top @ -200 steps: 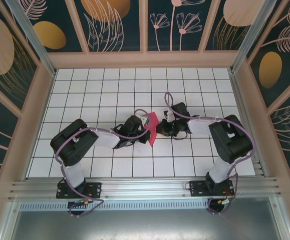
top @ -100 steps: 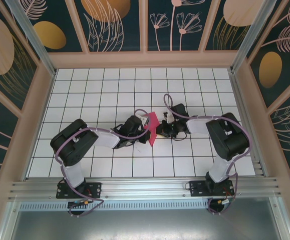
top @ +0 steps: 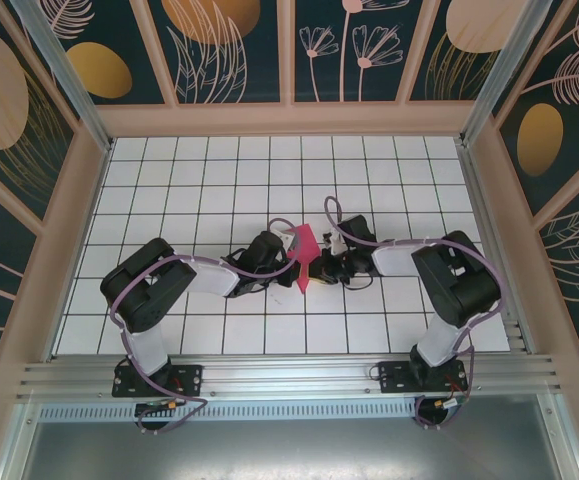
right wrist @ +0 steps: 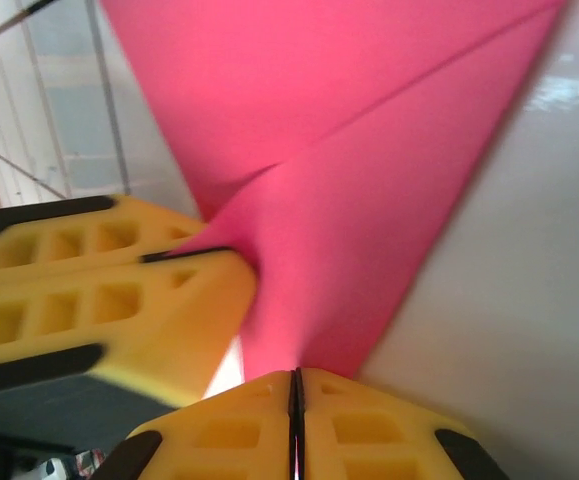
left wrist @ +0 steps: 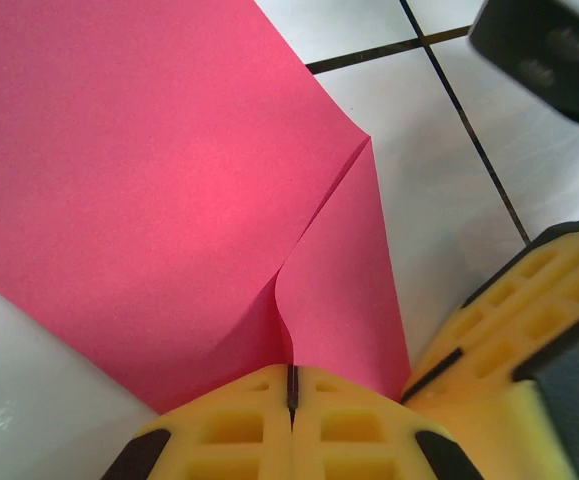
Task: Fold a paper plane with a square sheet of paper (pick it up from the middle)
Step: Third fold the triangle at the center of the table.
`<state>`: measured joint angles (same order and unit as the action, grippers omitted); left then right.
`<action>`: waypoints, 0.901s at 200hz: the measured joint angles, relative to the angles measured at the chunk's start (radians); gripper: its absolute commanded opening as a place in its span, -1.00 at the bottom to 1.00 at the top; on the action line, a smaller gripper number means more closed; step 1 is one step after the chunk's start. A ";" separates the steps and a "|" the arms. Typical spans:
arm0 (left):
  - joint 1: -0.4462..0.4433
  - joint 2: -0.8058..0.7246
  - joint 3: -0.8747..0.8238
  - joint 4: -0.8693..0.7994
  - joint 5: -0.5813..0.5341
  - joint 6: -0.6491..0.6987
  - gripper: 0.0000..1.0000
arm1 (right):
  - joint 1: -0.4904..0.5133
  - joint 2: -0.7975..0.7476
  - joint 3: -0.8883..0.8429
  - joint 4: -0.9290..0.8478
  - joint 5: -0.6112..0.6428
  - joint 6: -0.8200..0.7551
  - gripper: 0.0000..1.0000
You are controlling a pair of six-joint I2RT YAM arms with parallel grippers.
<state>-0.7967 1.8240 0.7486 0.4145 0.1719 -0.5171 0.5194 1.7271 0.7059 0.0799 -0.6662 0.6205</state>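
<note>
top: a folded magenta-pink paper sheet (top: pixel 303 256) hangs over the white tiled table's (top: pixel 189 170) middle, long axis near-to-far, between left gripper (top: pixel 291 256) and right gripper (top: pixel 320 267).
left wrist: left gripper (left wrist: pixel 291 378) clamps the sheet's (left wrist: pixel 169 180) edge.
right wrist: right gripper (right wrist: pixel 294 388) pinches the sheet (right wrist: pixel 369 150) closed.

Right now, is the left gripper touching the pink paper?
Touching. In the left wrist view the left gripper is shut, and the pink paper runs down into the closed seam between its jaws, so it is pinched there.
</note>
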 measured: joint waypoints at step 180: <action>0.000 -0.002 -0.010 0.012 0.000 0.000 -1.00 | 0.068 0.006 -0.020 0.053 -0.016 0.042 -0.75</action>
<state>-0.7967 1.8221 0.7383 0.4267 0.1719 -0.5171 0.5869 1.7332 0.6857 0.1326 -0.6819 0.6628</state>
